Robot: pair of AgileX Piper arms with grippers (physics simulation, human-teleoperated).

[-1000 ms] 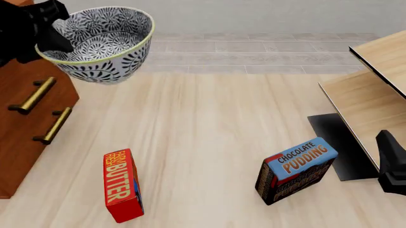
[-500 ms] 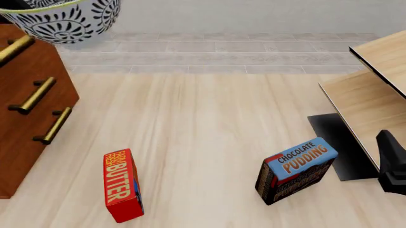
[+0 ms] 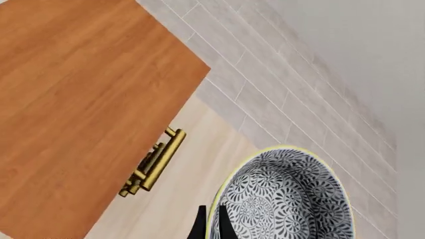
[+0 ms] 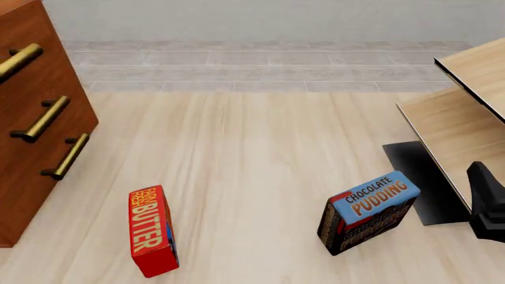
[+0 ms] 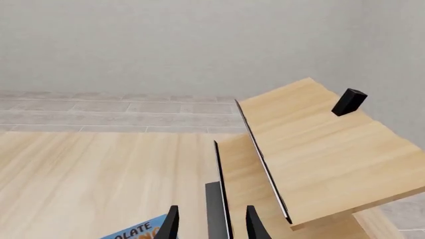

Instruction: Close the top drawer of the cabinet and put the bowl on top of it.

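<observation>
Looking down from the left wrist camera, the bowl [image 3: 285, 199] hangs with nothing in it, only its dark floral pattern and pale rim on show. It sits out past the cabinet [image 3: 79, 99] edge, beside the flat wooden top rather than over it, with pale floor and grey tiles under it. Brass handles [image 3: 154, 162] poke out from the cabinet front just beside the bowl.

Over to the front view: no bowl in shot at all. The cabinet stands at the left edge, three brass bars down its face. The top drawer [image 4: 23, 56] looks flush with the two below it, though only part of it shows. On the floor, a red butter box [image 4: 151, 232] lies on its side near the cabinet's lower corner, well apart from a chocolate pudding box [image 4: 368, 212] tilted over to the right. Pale shelving [image 4: 465, 118] with a black edge fills the right side, a dark mat [image 4: 418, 177] at its foot.

Left gripper [image 3: 211, 224]: two dark fingers pinch the bowl's rim, one either side of the wall, clamped on it.

Right gripper [image 5: 211, 224]: jaws apart, nothing between them but the view ahead, hovering low near the shelving with a corner of the pudding box peeking in. A small black block [image 5: 349, 101] rests on the upper shelf.
</observation>
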